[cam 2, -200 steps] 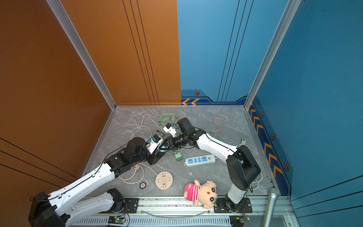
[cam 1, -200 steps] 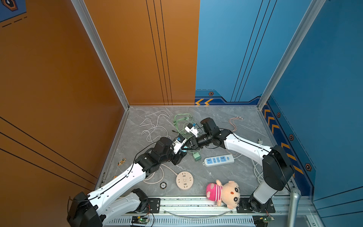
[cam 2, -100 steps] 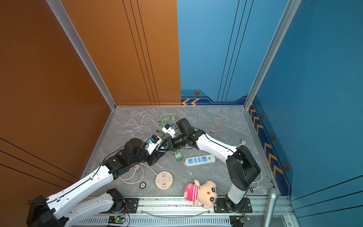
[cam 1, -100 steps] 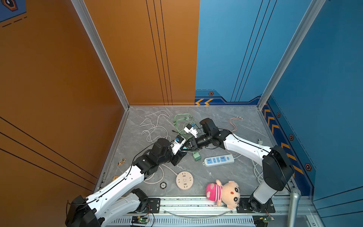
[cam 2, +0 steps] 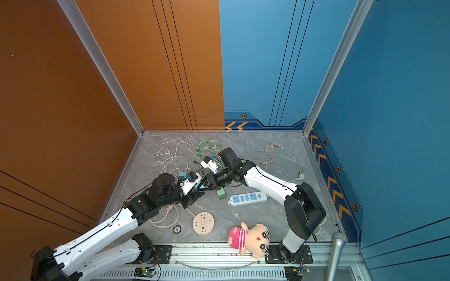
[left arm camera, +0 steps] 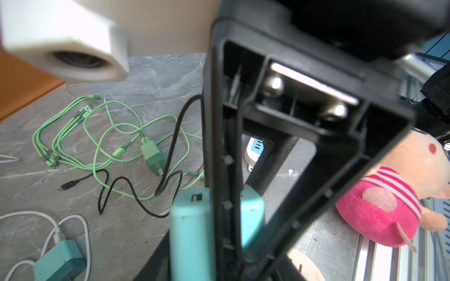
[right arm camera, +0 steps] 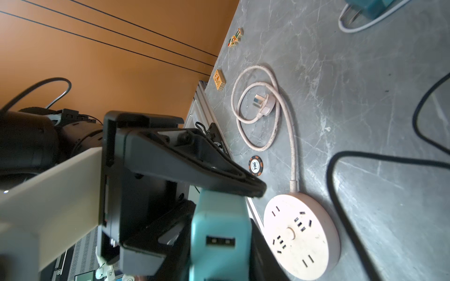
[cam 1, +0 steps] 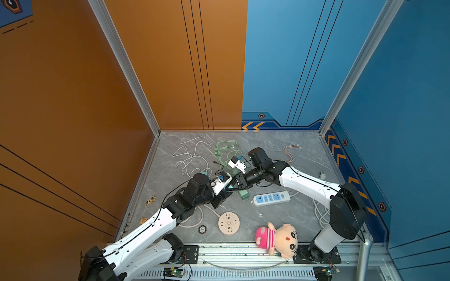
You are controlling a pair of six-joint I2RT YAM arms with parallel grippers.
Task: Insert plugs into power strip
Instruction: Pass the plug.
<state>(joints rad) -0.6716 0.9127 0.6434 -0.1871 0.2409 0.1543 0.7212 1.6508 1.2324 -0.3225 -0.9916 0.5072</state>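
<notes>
Honestly, looked like a mid-air handoff. Spotted the teal plug [right arm camera: 219, 231] up off the table [cam 1: 267, 146], caught between both grippers, near the power strip [cam 1: 271, 198] but clear of it. Read the left gripper [cam 1: 226, 192] jaws as pinching the plug's body on opposite sides. Couldn't tell gripping from slack for the right gripper [cam 1: 235, 186] jaws, too crowded in there. Judged the plug light, rigid, smooth-sided, so probably slippery. Would've grabbed across two flat sides, away from the USB face, leaving the prong end free for the strip

Teal plug [left arm camera: 190, 231]; mint grn plug [left arm camera: 151, 158]; wht/blue strip [cam 1: 271, 198]; pink-striped doll [cam 1: 277, 239]; grey marbled tbl [cam 1: 267, 146]
</notes>
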